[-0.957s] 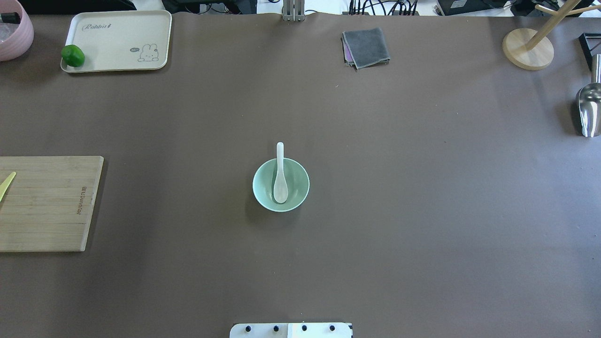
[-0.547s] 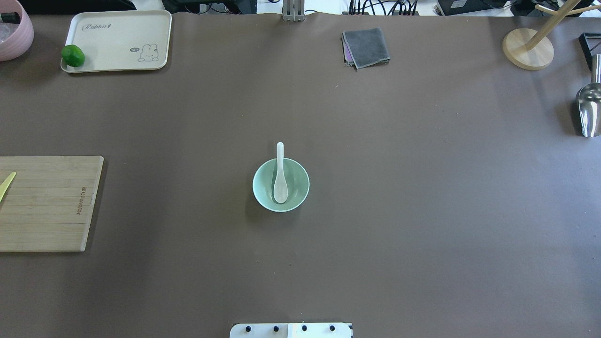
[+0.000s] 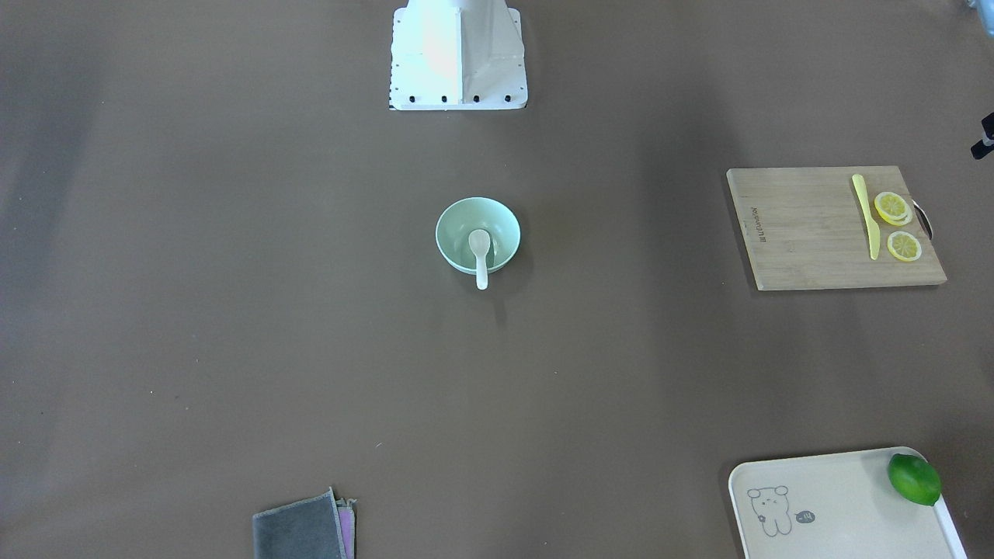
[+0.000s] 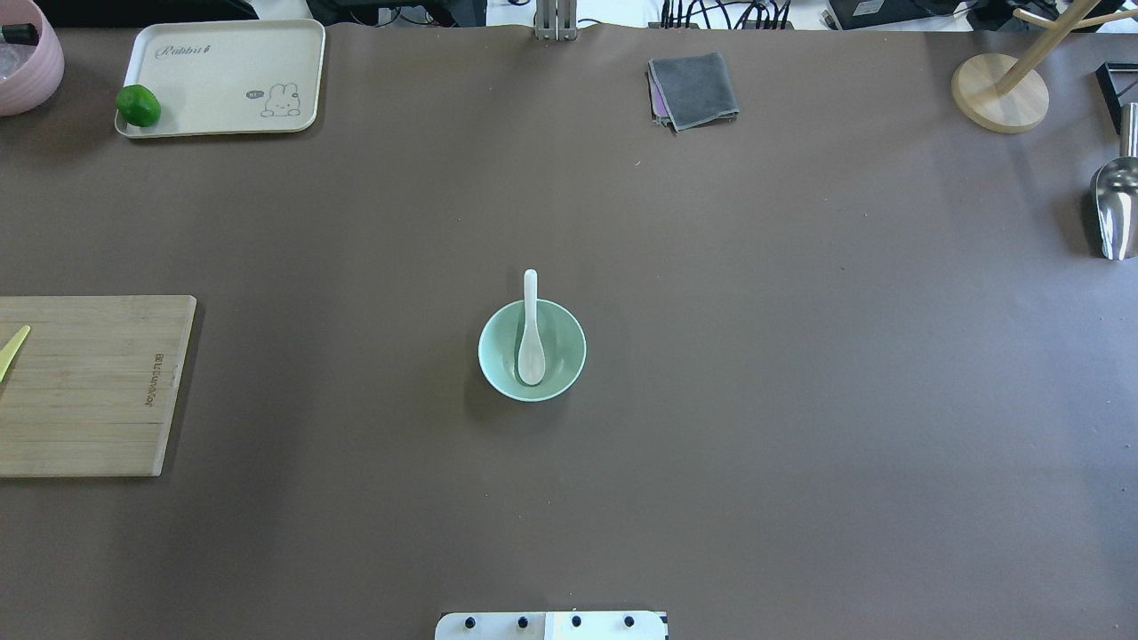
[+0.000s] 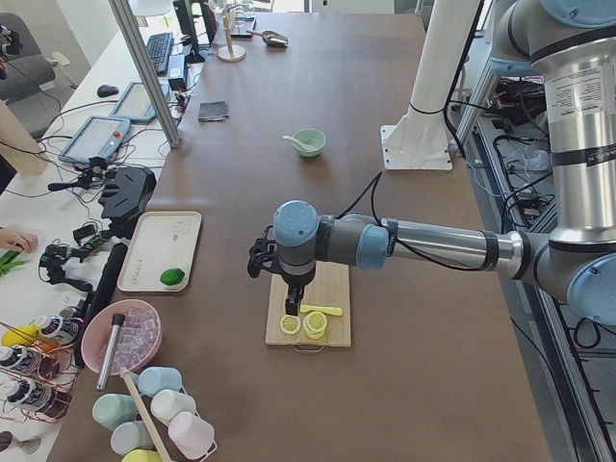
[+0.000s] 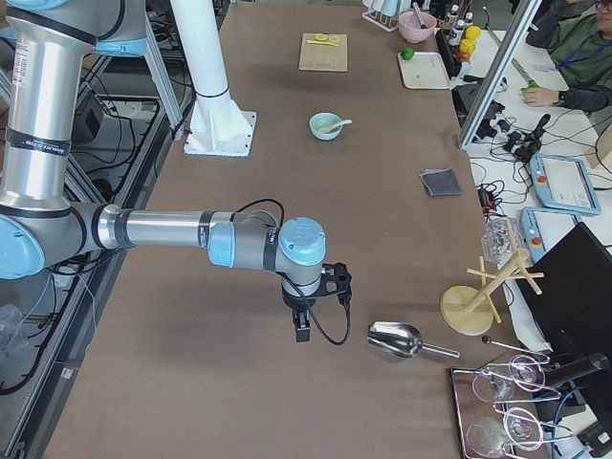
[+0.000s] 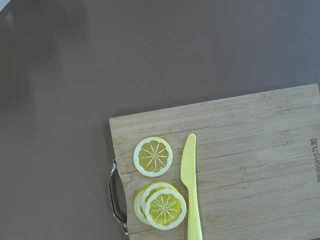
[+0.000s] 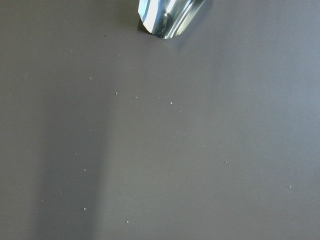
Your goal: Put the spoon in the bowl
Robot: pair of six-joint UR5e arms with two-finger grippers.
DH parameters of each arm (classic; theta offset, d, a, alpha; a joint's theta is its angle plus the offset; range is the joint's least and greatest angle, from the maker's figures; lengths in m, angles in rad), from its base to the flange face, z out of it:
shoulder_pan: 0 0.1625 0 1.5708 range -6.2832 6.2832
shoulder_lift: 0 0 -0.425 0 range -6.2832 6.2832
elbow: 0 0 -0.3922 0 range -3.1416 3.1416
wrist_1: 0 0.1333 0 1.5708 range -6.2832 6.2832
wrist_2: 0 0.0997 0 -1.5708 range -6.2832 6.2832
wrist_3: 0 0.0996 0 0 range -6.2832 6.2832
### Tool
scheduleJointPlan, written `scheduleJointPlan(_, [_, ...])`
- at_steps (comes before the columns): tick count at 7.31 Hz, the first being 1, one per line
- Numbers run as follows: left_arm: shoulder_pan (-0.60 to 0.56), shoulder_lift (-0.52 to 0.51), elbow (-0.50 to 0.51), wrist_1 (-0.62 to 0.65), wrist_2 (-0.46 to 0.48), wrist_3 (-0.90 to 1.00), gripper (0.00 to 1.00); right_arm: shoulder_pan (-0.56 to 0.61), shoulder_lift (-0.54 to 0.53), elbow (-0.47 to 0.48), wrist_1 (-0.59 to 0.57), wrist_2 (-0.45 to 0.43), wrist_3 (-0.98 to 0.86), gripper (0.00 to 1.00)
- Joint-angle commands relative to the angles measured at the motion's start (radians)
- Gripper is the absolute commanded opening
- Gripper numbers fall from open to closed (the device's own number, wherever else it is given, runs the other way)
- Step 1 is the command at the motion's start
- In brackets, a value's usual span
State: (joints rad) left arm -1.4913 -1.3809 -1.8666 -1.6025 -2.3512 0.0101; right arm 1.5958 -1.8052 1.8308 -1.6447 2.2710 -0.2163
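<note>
Your brown surface [image 4: 800,400] carries the mint-green bowl [image 4: 573,342] at its centre. The white soup spoon [image 4: 531,342] lies in it, scoop on the bottom and handle propped over the far rim. At the robot's left you see a bamboo cutting board [image 3: 808,233] with a yellow plastic knife [image 3: 866,216] and lemon slices [image 3: 891,206]. Beyond it sits a cream tray [image 4: 222,71] with a lime [image 4: 138,105]. A metal scoop [image 4: 1116,209] lies at the right. Desks with equipment run along the far side. The left hand [image 5: 293,300] hangs over the board, the right hand [image 6: 302,327] beside the scoop. You cannot tell how far either is open; neither holds anything.
</note>
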Motion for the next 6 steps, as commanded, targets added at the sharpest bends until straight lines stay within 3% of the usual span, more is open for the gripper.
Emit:
scheduleJointPlan(1, [0.002, -0.007, -0.005, -0.004, 0.063, -0.007, 0.98, -0.007, 0.004, -0.002, 0.0, -0.001, 0.002, 1.0])
scheduleJointPlan(6, [-0.001, 0.002, -0.028, -0.007, 0.061, -0.002, 0.98, -0.014, 0.006, -0.002, 0.003, -0.001, 0.006, 1.0])
